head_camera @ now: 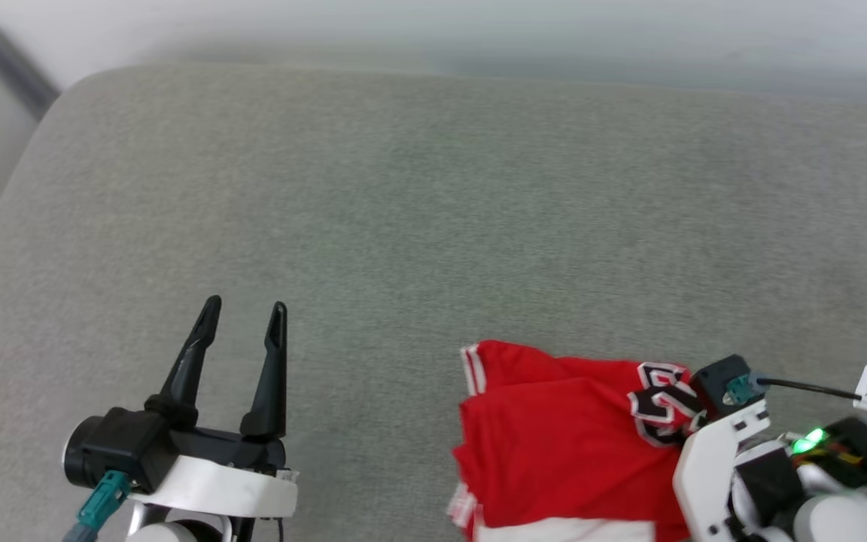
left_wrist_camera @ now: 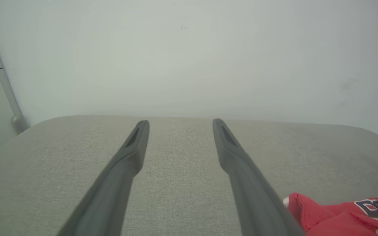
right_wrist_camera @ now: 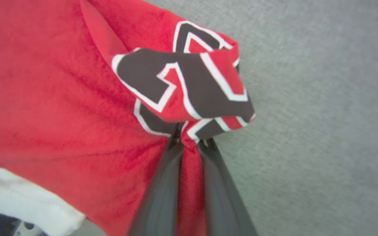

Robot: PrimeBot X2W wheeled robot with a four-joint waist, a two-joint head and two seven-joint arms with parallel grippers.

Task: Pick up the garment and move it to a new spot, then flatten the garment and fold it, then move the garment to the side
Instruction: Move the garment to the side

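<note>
1. While nothing calls for it, the left gripper point(head_camera: 245, 305) hovers at seven o'clock, fingers wide and empty;
2. the garment point(head_camera: 554, 436) lies bunched at five o'clock on the grey cushion point(head_camera: 403, 188);
3. the right gripper point(right_wrist_camera: 192, 141) pinches a red fold beside the graphic (probably for lifting).

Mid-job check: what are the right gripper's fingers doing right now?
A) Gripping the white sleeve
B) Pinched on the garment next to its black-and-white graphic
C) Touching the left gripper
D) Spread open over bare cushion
B: in the right wrist view, the right gripper has its fingers closed on a fold of the red garment, just below the black-and-white graphic.
</note>
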